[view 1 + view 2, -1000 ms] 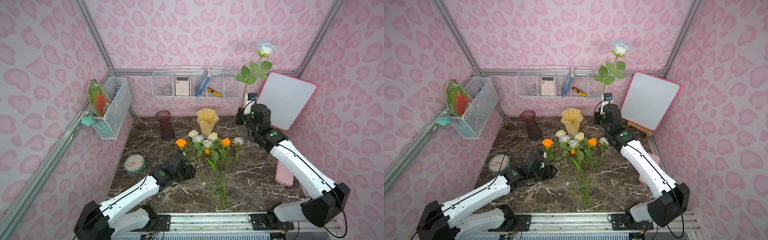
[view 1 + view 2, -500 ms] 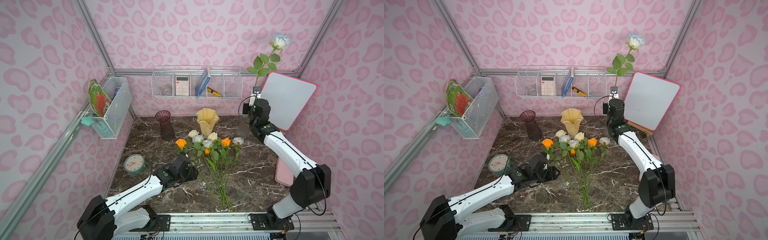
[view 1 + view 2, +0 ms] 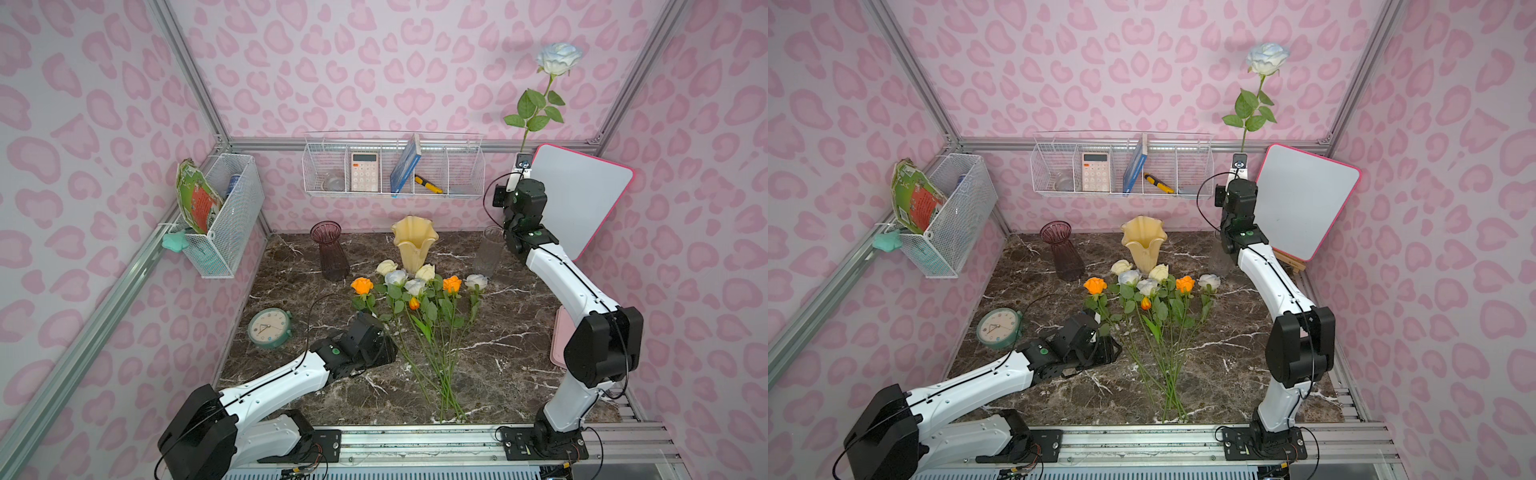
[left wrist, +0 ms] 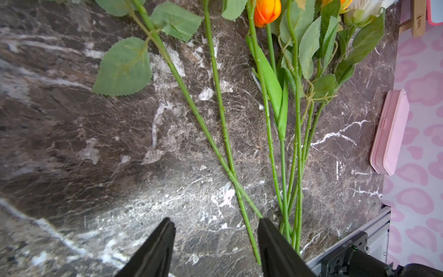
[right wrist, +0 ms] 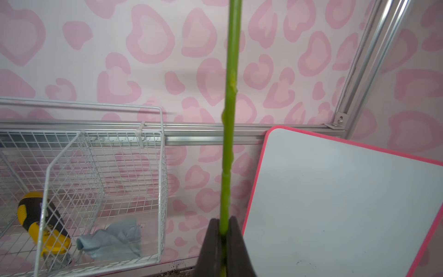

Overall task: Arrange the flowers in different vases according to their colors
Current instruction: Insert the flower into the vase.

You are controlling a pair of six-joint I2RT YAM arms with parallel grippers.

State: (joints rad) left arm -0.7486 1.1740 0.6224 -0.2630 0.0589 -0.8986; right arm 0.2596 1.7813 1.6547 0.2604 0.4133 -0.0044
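Right tool [image 5: 223, 224], clamped on the stem of a bluish-white rose [image 3: 557, 58], holds it upright at upper right. Left tool [image 4: 215, 221], jaws apart, hovers over loose stems [image 4: 225, 134]. The long stem could miss and tip the clear vase [image 3: 489, 251].

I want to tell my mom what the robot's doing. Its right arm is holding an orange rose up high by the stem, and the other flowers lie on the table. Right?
Almost. The raised rose is bluish white, not orange, as both top views show. The right gripper does hold its stem, and the other flowers lie on the table.
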